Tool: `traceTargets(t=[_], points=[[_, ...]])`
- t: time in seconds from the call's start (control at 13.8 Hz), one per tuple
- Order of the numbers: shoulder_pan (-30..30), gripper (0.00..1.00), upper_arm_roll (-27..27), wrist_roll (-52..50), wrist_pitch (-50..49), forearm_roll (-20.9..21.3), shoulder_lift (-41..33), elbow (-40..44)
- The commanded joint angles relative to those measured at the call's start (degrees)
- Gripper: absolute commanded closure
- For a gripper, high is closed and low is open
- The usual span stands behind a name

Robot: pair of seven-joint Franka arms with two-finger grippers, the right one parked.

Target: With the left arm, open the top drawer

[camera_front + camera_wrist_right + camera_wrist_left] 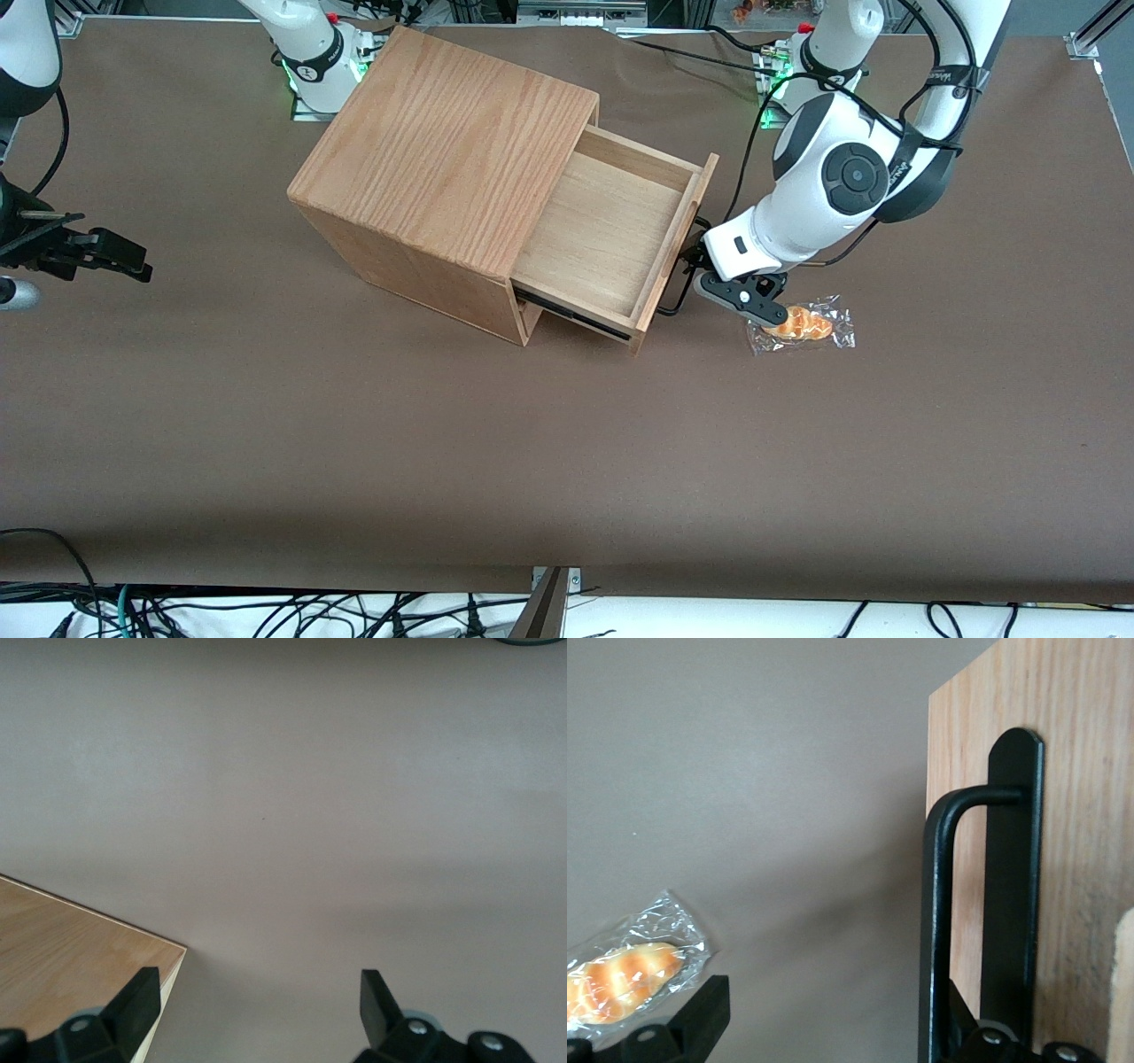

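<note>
1. Nearest the front camera, just beside the pincer and partly under its lower finger, lies a clear plastic packet holding an orange-brown bread roll [802, 325], flat on the table.

2. At the drawer front, the left arm's black two-finger gripper [719, 282] is spread open astride the long thin black U-shaped bar handle [937, 930]; one finger [691, 1019] hangs over the packet side, the other sits against the wood, and neither presses on the bar.

3. From the pincer toward the parked arm's end, the shallow light-wood top drawer [611, 232] stands pulled well out of the big oak-grain wooden box [443, 151], its bare floor showing. The opening looks essentially done.

4. Risks, as a judgement: backing away carelessly could hook the bar and drag the box, since nothing seems to pin it down; a low sweep of the outer finger could catch the crinkly wrapper and carry the roll along.

5. Farther off, the white left arm with dark grey joint caps [842, 177] rises to its base by the table's rear edge.

6. All rests on a matte brown table cover [567, 461]; cables trail along the edges.
</note>
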Motion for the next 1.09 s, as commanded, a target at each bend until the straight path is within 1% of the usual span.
traceTargets(t=[0.0,0.22,0.36,0.44,0.58,0.73,0.8,0.94,1.02], points=[[0.4,0.00,1.2,0.3,-0.5,2.5,-1.6,-0.4],[0.3,0.00,1.1,0.0,-0.5,0.6,-1.5,-0.3],[0.3,0.00,1.1,0.2,-0.5,-4.8,-1.5,-0.2],[0.3,0.00,1.1,0.2,-0.6,-6.5,-1.6,-0.1],[0.3,0.00,1.1,0.2,-2.0,-8.5,-1.6,0.5],[0.3,0.00,1.1,0.1,-6.9,-8.9,-1.7,3.8],[0.4,0.00,1.2,0.1,-10.3,-8.4,-2.2,6.1],[0.4,0.00,3.0,-0.1,-16.8,-8.3,-4.2,9.8],[0.4,0.00,4.2,-0.2,-18.6,-8.3,-6.0,10.2]])
